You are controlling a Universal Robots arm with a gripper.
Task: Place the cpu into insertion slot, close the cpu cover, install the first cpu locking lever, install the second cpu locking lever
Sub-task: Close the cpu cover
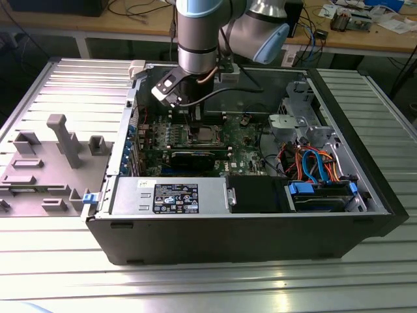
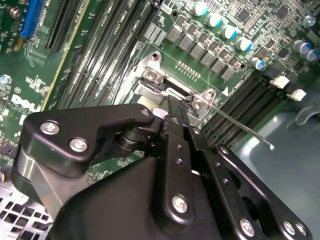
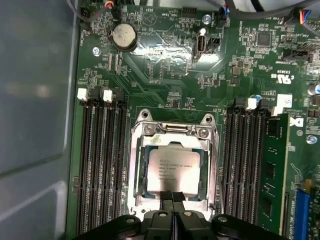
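Black end effector point(image 3: 172, 196) points down over cpu point(image 3: 172, 167).

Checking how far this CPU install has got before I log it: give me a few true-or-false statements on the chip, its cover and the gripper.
1. The cpu lies seated on the motherboard. True.
2. The cpu cover stands open, tipped away from the chip. False: it lies flat, framing the cpu.
3. The gripper holds the cpu in the air. False: its fingers are together at the cover's edge, and the cpu lies under the cover.
4. In the second wrist view a thin metal lever juts out free beside the gripper. True.
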